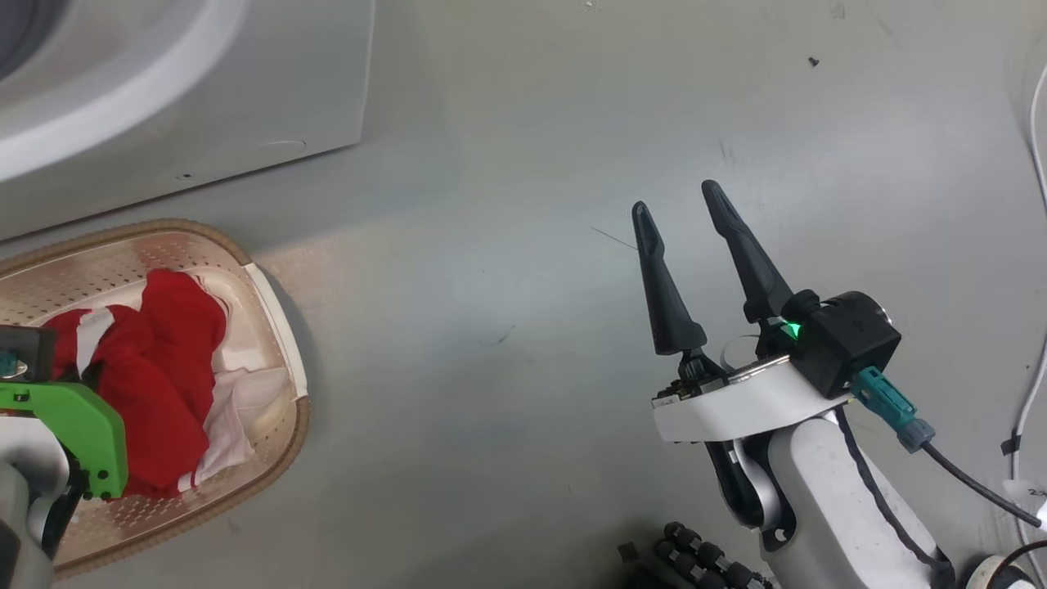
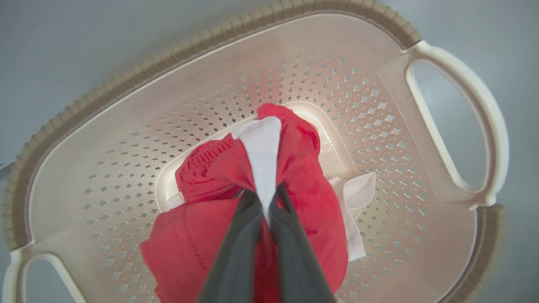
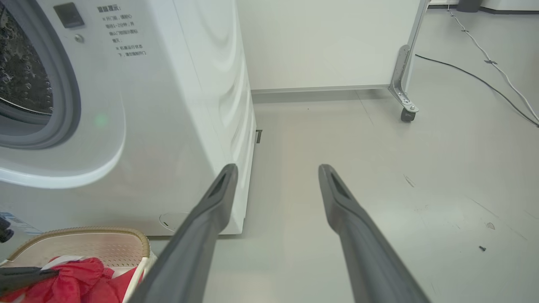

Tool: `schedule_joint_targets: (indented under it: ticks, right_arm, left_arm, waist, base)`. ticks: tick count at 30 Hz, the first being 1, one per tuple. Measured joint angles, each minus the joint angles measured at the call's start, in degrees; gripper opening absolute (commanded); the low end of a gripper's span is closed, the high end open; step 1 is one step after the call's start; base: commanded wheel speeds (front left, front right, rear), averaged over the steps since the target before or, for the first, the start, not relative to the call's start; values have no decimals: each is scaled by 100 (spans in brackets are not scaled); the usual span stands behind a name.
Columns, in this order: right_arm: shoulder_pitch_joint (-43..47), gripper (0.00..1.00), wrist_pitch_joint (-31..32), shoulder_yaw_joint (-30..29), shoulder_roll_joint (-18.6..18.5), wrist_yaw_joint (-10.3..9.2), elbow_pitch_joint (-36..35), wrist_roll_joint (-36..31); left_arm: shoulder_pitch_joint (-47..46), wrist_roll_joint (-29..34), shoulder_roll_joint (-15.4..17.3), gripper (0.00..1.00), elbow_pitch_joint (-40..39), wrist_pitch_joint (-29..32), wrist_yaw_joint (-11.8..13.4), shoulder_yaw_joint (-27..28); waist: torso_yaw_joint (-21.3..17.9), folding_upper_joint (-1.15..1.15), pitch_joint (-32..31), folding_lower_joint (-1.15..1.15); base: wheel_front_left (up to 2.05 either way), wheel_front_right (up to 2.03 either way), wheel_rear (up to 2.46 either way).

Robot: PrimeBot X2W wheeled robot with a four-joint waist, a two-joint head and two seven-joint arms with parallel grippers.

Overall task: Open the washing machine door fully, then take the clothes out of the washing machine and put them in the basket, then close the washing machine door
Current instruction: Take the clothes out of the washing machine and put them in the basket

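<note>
The cream basket (image 2: 105, 160) with its brown rim (image 1: 164, 227) stands on the floor just in front of the white washing machine (image 1: 245, 98). Inside it lie the red and white clothes (image 1: 164, 368). My left gripper (image 2: 265, 195) is down in the basket, shut on a white fold of the clothes (image 2: 263, 143). The green wrist piece (image 1: 82, 425) of that arm covers part of them. My right gripper (image 1: 675, 198) hangs open over bare floor to the right, holding nothing. In the right wrist view, the right gripper (image 3: 277, 168) points past the machine's corner. The drum opening (image 3: 21, 71) shows uncovered; the washing machine door is out of view.
Grey floor stretches wide between the basket (image 3: 84, 230) and my right arm. A white panel on a caster wheel (image 3: 406, 113) stands behind the washing machine (image 3: 168, 105). Cables (image 1: 1035, 164) run along the floor at the far right.
</note>
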Motion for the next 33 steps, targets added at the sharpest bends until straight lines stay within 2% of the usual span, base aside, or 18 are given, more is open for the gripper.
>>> schedule_joint_targets:
  ticks: [13,14,15,16,33]
  right_arm:
    - [-121,100,0,-81,2,-47,-21,-63]
    - [-121,100,0,-81,1,-51,-20,-64]
    - [-121,100,0,-89,1,-51,-20,-64]
    - [-121,100,0,-99,1,-52,-20,-64]
    - [-205,100,0,-176,0,-57,99,-92]
  left_arm:
    - [-369,-107,-126,0,633,79,0,-2]
    - [-450,-152,-203,47,792,-36,0,44]
    - [-481,-159,-213,47,811,-37,0,52]
    - [-519,-169,-221,100,853,-36,0,55]
    - [-700,-183,-358,100,1334,-626,0,62]
  waist:
    - [78,0,269,0]
    - [99,0,279,0]
    - [104,0,279,0]
    - [109,0,278,0]
    - [253,0,-24,0]
  base:
    - [0,0,0]
    - [0,0,0]
    - [0,0,0]
    - [0,0,0]
    - [0,0,0]
